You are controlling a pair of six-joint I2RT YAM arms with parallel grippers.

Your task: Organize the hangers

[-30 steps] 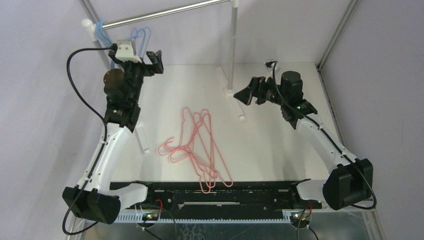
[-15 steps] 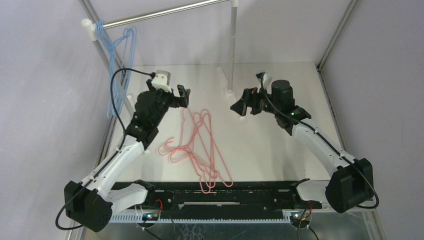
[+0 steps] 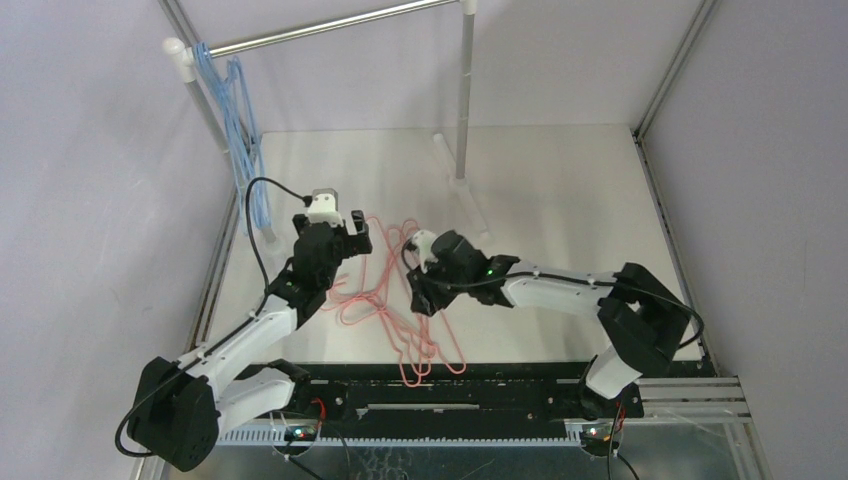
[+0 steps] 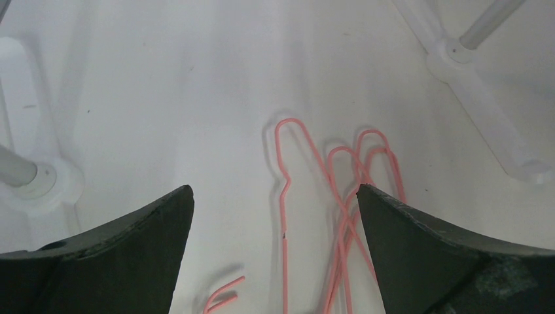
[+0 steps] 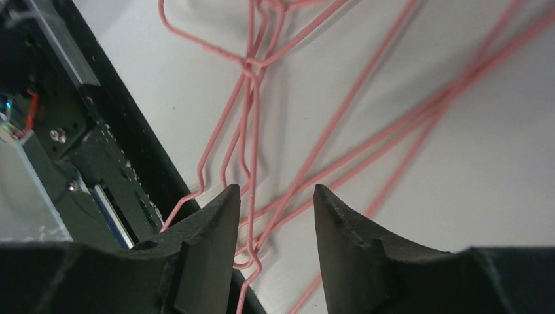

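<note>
Several pink hangers (image 3: 400, 310) lie tangled on the table (image 3: 560, 200), blue hangers (image 3: 243, 140) hang on the rail (image 3: 330, 25); my right gripper (image 5: 275, 196), jaws narrowly apart, straddles pink wires, my left gripper (image 4: 275, 216) gapes empty, so next I should pinch one hanger alone.
</note>
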